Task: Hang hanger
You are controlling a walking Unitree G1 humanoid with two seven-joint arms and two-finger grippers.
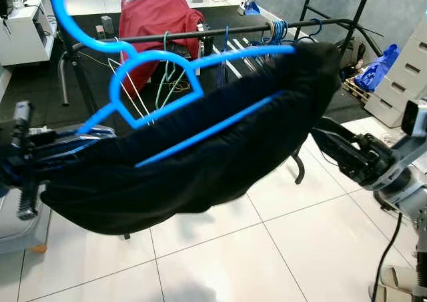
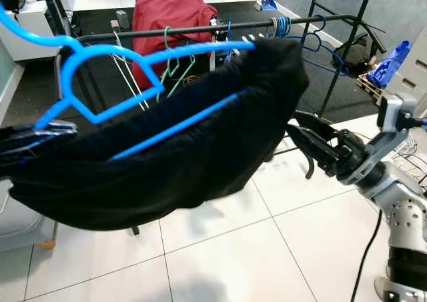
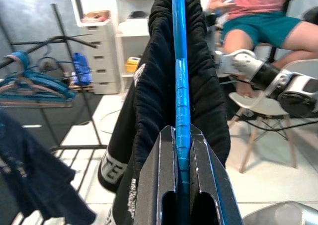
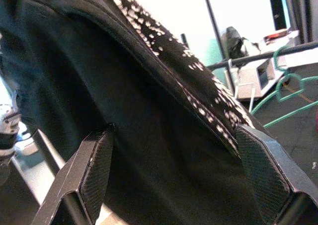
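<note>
The black garment point(image 1: 200, 155) hangs closest to the camera, draped over the lower bar of the blue hanger point(image 1: 157, 82) and sagging between the two hands. The left hand point(image 3: 181, 185) has its fingers pressed together on one end of the hanger, pinching the blue bar between them. The right hand point(image 2: 310, 145) is at the far end of the garment from the left hand, with its fingers spread wide apart and the black fabric lying between them, not clamped. The hanger is tilted, with its hook point(image 1: 67, 15) up and beyond the left hand, toward the clothes rail point(image 1: 220, 32) that stands behind both hands. The rail already carries a cluster of blue hangers point(image 1: 277, 29). To complete the step well, raise the hook above the rail at a bare section beside these, keep the left grip firm, then lower until the hook seats. Support the fabric with the right hand so it does not slide off the bar.
</note>
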